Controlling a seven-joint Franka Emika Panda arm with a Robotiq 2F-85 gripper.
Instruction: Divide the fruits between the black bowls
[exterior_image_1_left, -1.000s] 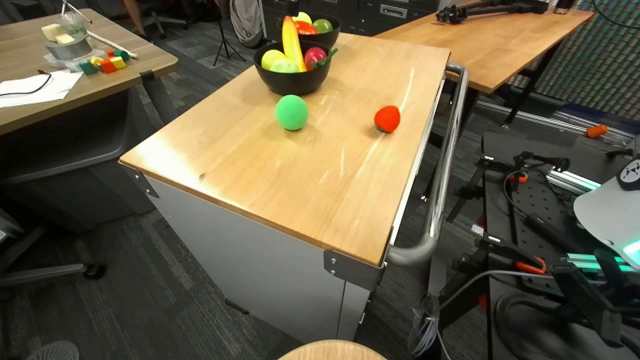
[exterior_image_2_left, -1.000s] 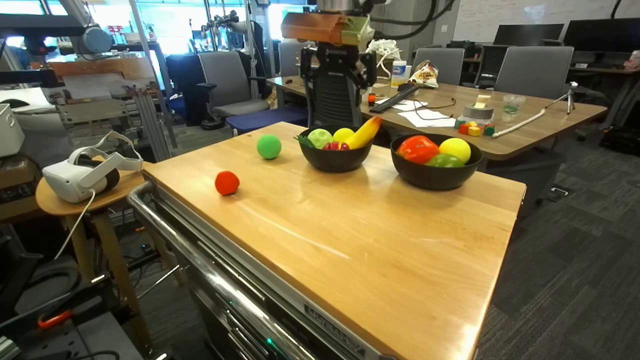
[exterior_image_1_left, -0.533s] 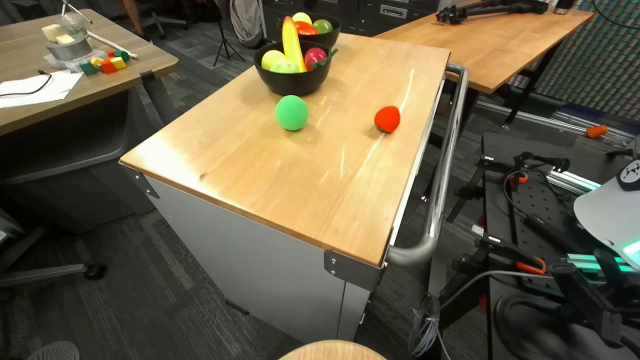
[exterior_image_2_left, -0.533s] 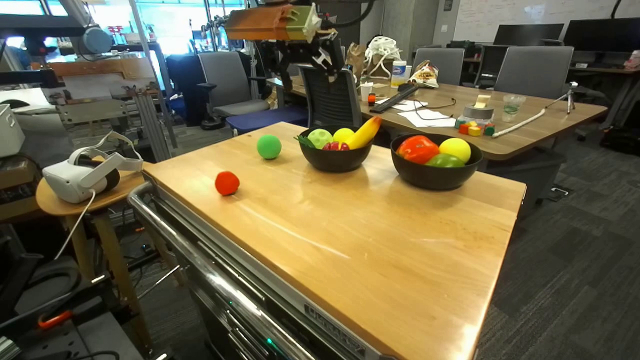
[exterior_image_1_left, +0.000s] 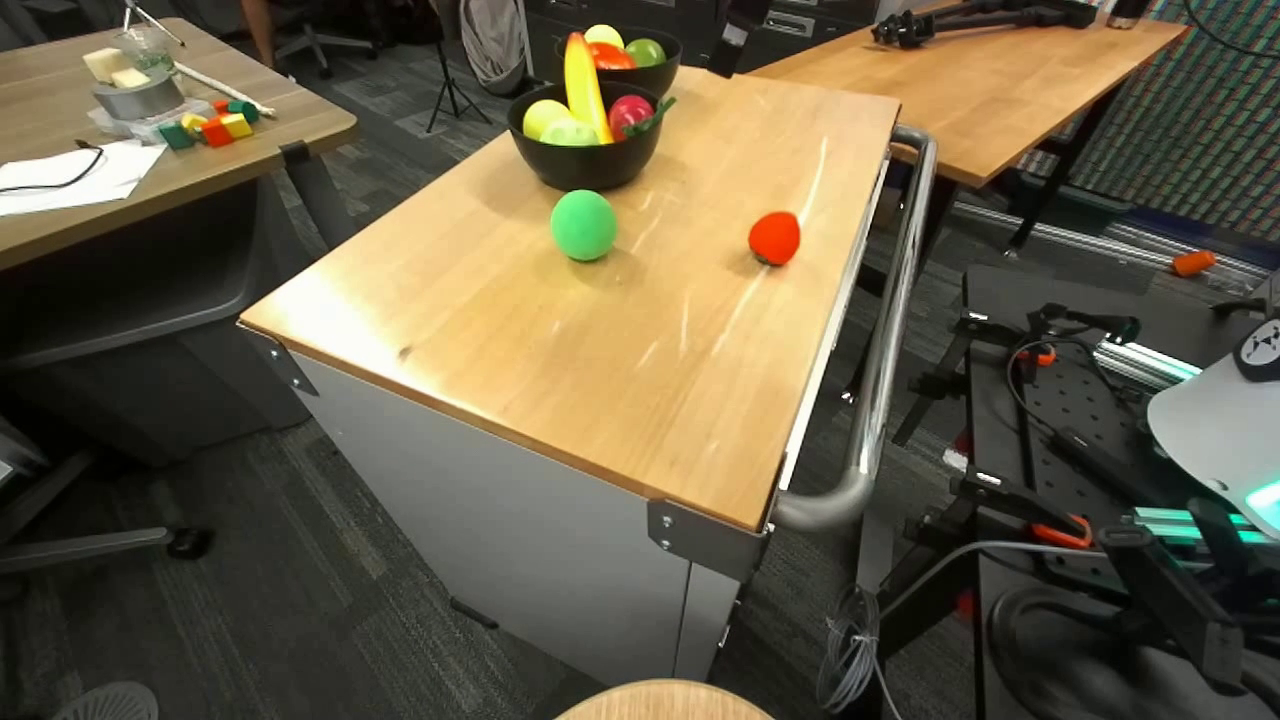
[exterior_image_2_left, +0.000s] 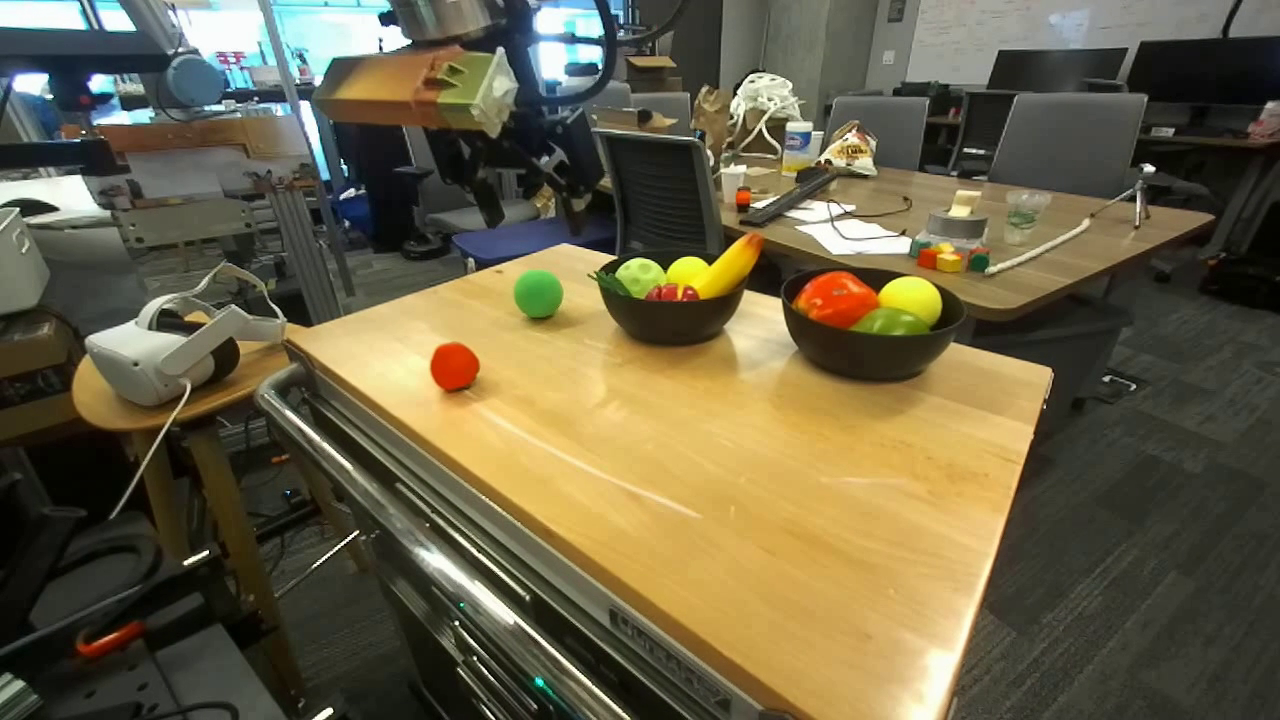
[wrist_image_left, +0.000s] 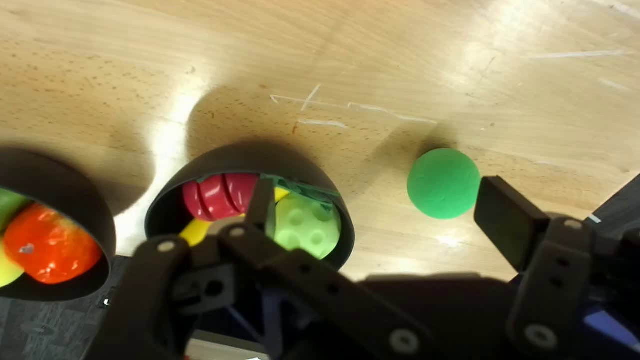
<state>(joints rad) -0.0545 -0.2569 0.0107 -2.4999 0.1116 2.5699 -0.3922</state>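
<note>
A green ball (exterior_image_1_left: 584, 226) and a red fruit (exterior_image_2_left: 455, 366) lie on the wooden cart top. The near-middle black bowl (exterior_image_2_left: 672, 320) holds a banana (exterior_image_2_left: 728, 268), a light green fruit (wrist_image_left: 307, 225), a yellow fruit (exterior_image_2_left: 687, 271) and a dark red fruit (wrist_image_left: 220, 195). Another black bowl (exterior_image_2_left: 870, 355) holds a red-orange fruit (exterior_image_2_left: 836, 299), a yellow one (exterior_image_2_left: 910, 300) and a green one (exterior_image_2_left: 893, 321). My gripper (wrist_image_left: 387, 215) is open and empty, above the tabletop. In the wrist view the green ball (wrist_image_left: 443, 183) shows between the fingers, nearer the right one. The red fruit is out of the wrist view.
A metal handle rail (exterior_image_1_left: 890, 330) runs along one cart edge. A stool with a white headset (exterior_image_2_left: 170, 350) stands beside the cart. A brown table (exterior_image_2_left: 1040, 245) with papers, tape and small blocks stands behind.
In an exterior view my gripper has moved left, from behind the middle bowl to above and behind the green ball. It has tilted lately. The fruits and bowls have not moved.
</note>
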